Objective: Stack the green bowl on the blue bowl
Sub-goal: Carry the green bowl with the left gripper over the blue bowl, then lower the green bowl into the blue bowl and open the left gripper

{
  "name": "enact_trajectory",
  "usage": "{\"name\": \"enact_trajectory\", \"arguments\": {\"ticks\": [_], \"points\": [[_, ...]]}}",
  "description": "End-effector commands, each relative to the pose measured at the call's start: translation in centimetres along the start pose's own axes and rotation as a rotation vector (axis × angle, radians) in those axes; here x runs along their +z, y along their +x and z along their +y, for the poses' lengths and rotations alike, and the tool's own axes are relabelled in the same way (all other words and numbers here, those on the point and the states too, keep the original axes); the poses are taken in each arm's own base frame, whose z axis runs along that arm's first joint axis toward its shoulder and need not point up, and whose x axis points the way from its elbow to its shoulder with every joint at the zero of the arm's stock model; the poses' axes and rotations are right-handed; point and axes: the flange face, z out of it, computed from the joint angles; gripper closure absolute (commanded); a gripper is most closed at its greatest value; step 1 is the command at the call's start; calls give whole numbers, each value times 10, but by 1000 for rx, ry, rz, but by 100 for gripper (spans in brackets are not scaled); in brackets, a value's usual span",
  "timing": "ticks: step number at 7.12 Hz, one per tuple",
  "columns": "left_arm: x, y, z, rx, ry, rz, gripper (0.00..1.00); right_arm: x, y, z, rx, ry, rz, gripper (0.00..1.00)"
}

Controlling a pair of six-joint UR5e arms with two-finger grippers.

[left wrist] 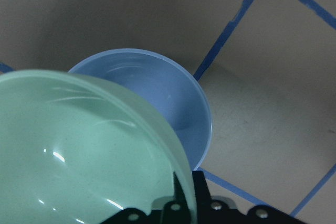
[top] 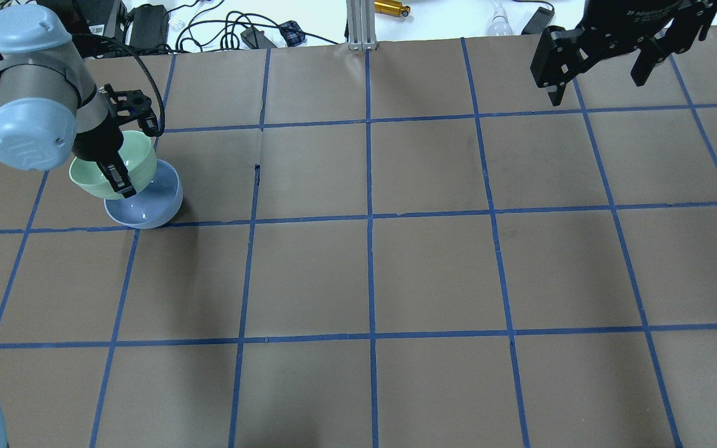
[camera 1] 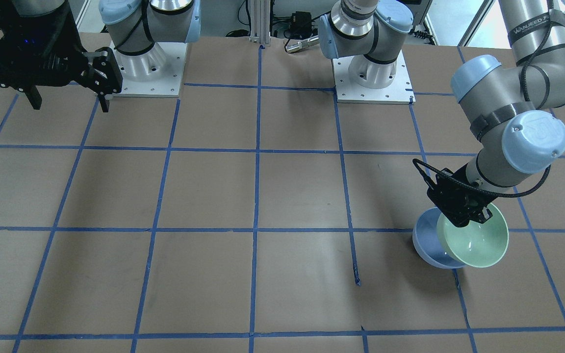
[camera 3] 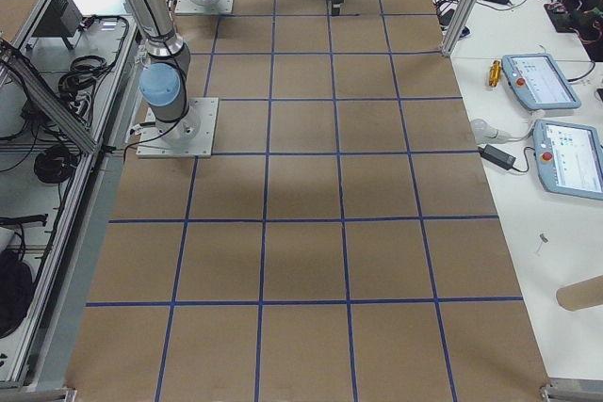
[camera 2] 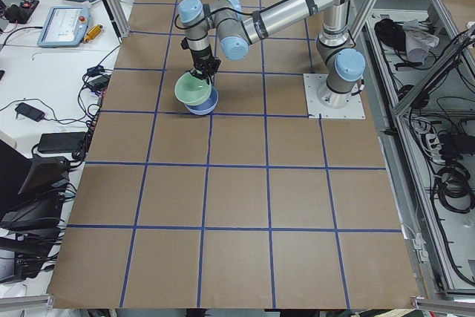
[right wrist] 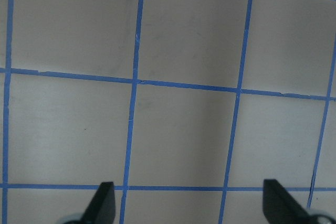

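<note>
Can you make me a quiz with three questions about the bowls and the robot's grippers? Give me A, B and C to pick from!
1. Where is the green bowl?
A) lying upside down by itself
B) underneath the blue one
C) tilted above the blue bowl, partly over it

2. How many bowls are there?
A) two
B) three
C) five

3. The right gripper has its fingers:
A) shut on a bowl
B) spread wide, nothing between
C) shut tight, empty

Answers:
1 C: the left gripper grips its rim and holds it tilted over the blue one.
2 A: only one green and one blue bowl show.
3 B: the right wrist view shows only table between them.
</note>
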Motion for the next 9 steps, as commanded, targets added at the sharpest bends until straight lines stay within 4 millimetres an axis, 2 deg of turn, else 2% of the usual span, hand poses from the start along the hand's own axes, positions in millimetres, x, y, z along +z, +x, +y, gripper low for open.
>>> {"name": "enact_trajectory", "arguments": {"ticks": [1, 2, 4, 5, 6, 7, 8, 9], "points": [[12, 1, -1, 2, -13, 12, 100, 0, 0, 0, 0, 0, 0, 0], [15, 1, -2, 0, -13, 21, 100, 0, 0, 0, 0, 0, 0, 0], [33, 19, 0, 4, -26, 51, 100, 0, 0, 0, 0, 0, 0, 0], [30, 19, 0, 8, -24, 40, 49, 0, 0, 0, 0, 0, 0, 0], [29, 19, 0, 8, -20, 39, 32, 0, 0, 0, 0, 0, 0, 0], [26, 19, -1, 6, -16, 28, 8, 0, 0, 0, 0, 0, 0, 0], [14, 16, 0, 1, -5, 7, 8, 0, 1, 0, 1, 0, 0, 0], [-9, 10, 0, -12, 11, -23, 8, 0, 0, 0, 0, 0, 0, 0]]}}
